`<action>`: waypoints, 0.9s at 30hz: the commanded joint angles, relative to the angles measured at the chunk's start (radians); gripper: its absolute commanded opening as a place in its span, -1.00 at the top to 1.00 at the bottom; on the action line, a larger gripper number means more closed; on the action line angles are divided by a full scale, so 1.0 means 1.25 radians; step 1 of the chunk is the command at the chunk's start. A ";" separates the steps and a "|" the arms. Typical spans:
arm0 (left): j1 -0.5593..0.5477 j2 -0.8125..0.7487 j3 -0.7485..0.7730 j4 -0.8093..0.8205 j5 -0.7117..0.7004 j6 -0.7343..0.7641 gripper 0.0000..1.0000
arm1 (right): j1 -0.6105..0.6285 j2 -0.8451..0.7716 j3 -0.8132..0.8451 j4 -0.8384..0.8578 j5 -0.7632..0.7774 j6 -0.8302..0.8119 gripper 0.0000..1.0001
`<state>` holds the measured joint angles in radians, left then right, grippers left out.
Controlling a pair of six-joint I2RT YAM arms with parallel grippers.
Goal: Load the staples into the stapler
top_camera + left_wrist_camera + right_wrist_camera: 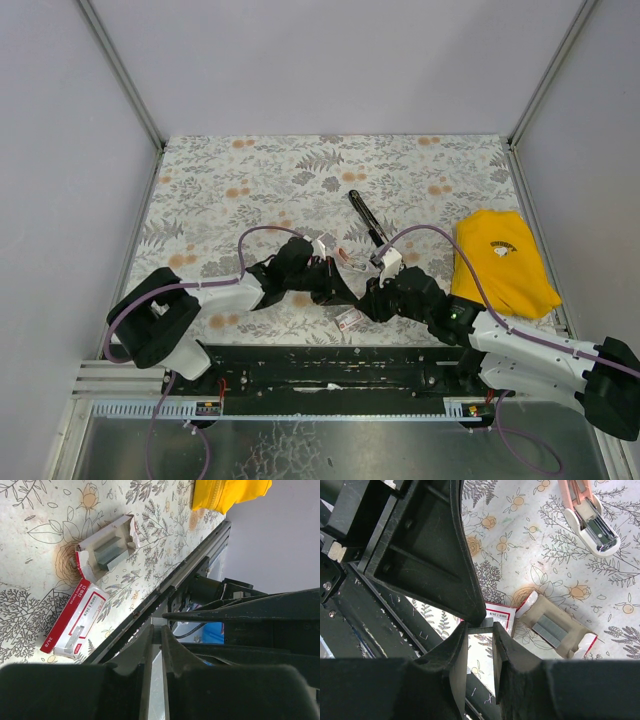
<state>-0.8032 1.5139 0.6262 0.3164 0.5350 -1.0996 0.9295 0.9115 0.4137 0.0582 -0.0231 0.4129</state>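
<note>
My right gripper [480,627] is shut on a short grey strip of staples [487,624], held above the table. The left gripper [157,626] meets it from the other side and is shut on the same strip [159,622]; one of its fingers [445,555] fills the upper left of the right wrist view. Both grippers meet at the table's near middle [345,290]. An open staple tray [555,630] [107,550] holds more strips beside its red and white sleeve [75,620] [350,320]. The slim black stapler [368,218] lies farther back.
A small pink and white stapler [590,520] lies open with its metal channel showing, just beyond the tray. A yellow cloth [500,260] covers the right side of the table. A black rail [330,365] runs along the near edge, and grey walls stand on three sides.
</note>
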 commanded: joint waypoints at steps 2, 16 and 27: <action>-0.020 -0.004 -0.009 0.053 0.069 -0.017 0.86 | 0.000 -0.013 0.000 0.091 0.050 0.001 0.49; 0.074 -0.016 0.031 -0.088 0.011 0.120 0.90 | 0.000 0.150 0.028 0.240 0.066 -0.031 0.47; 0.296 -0.150 0.099 -0.372 -0.111 0.347 0.38 | -0.001 0.388 0.124 0.404 0.093 -0.104 0.48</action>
<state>-0.5205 1.4048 0.7227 -0.0227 0.4477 -0.7856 0.9291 1.3262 0.4973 0.4065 0.0463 0.3405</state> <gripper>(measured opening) 0.256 0.283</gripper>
